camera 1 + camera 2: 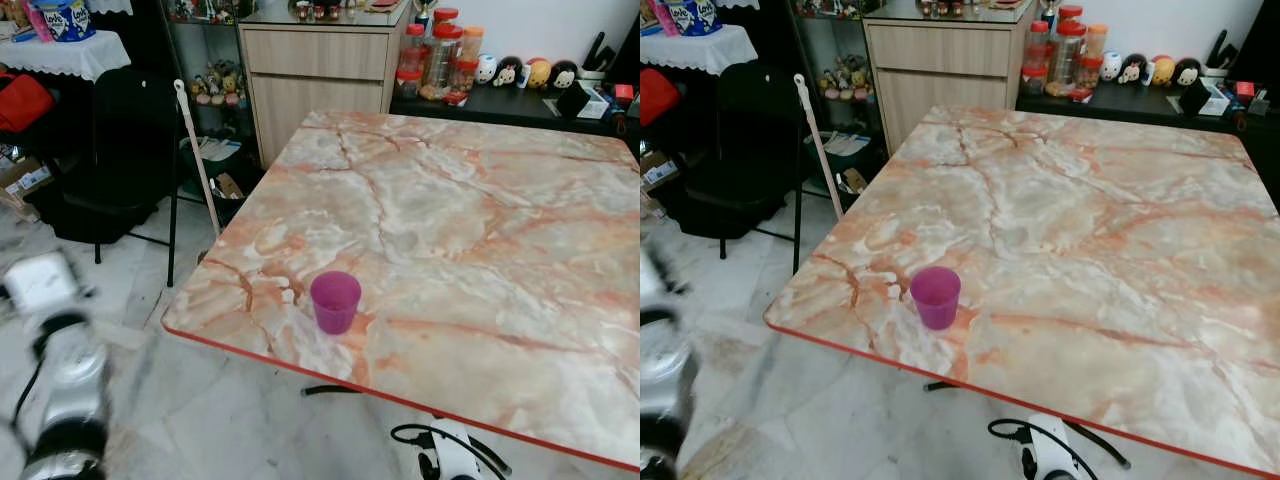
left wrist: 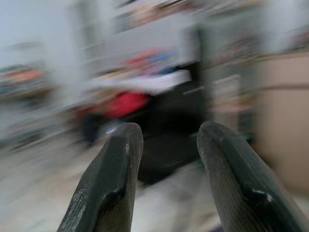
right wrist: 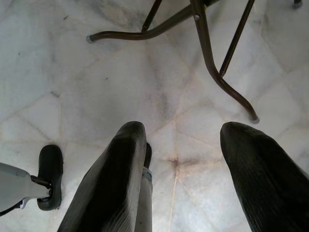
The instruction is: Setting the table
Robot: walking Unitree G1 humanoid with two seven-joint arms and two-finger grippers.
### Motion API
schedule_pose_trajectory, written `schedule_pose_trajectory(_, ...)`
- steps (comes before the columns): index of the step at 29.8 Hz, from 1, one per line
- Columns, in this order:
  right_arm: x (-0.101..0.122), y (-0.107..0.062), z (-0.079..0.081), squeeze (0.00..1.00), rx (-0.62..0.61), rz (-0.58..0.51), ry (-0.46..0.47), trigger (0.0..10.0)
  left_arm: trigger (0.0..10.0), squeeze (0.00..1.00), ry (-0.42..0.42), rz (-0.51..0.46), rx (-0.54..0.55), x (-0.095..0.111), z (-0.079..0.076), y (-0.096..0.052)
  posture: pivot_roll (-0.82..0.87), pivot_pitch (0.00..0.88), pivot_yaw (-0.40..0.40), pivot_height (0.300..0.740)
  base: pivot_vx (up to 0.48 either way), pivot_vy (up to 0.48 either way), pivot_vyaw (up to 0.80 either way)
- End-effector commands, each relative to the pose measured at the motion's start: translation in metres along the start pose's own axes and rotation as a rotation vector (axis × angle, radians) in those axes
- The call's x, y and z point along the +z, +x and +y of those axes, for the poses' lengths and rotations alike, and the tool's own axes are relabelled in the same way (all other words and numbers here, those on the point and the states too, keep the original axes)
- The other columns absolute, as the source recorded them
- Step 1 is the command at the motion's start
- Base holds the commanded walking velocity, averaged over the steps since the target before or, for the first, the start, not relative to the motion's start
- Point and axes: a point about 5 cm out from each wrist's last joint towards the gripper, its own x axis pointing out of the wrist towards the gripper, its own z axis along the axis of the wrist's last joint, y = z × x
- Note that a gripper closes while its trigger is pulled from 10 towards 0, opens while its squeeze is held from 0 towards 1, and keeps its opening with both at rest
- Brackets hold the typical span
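The robot's left arm [image 1: 60, 390], blurred, hangs low at seven o'clock beside the table, its left gripper [image 2: 169, 179] spread apart and holding nothing, aimed toward a black chair [image 1: 110, 160] and something red. The right gripper [image 3: 181, 179], likewise parted and empty, points down at the marble floor [image 3: 96, 87] near metal table legs [image 3: 212, 63]. A magenta plastic cup [image 1: 335, 301] stands upright near the marble-patterned table's [image 1: 480, 230] red-trimmed near edge, at about three o'clock from the left arm and well apart from it. Beyond, at twelve o'clock, stand a wooden cabinet [image 1: 315, 80] and red-lidded jars [image 1: 435, 55].
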Motion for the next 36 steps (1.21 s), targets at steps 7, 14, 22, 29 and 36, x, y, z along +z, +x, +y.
schedule_pose_trajectory(7, -0.005, -0.001, -0.002, 0.0, -0.021, 0.015, 0.035, 10.0, 10.0, 0.0, -0.223, 0.021, -0.394, 0.03, -0.061, -0.001, 0.01, 0.0, 0.05, 0.74, 0.0, 0.0, 0.0)
schedule_pose_trajectory(14, -0.009, -0.002, -0.001, 0.0, -0.025, 0.025, 0.046, 10.0, 10.0, 1.0, -0.245, 0.061, -0.739, 0.045, -0.098, -0.02, 0.01, 0.0, 0.06, 0.74, 0.0, 0.0, 0.0)
schedule_pose_trajectory(22, -0.007, -0.002, 0.0, 0.0, -0.033, 0.015, 0.073, 10.0, 10.0, 0.0, -0.203, 0.123, -0.594, 0.028, -0.107, -0.027, 0.01, 0.0, 0.064, 0.74, 0.0, 0.0, 0.0)
schedule_pose_trajectory(29, -0.006, -0.001, -0.003, 0.0, -0.037, 0.015, 0.086, 10.0, 10.0, 0.0, -0.255, 0.097, -0.565, 0.037, -0.121, -0.025, 0.0, 0.0, 0.058, 0.74, 0.0, 0.0, -0.46)
schedule_pose_trajectory(36, -0.007, -0.001, -0.004, 0.0, -0.039, 0.022, 0.084, 10.0, 10.0, 0.0, -0.237, 0.085, -0.56, 0.039, -0.119, -0.02, -0.01, 0.0, 0.057, 0.74, 0.0, 0.0, -0.66)
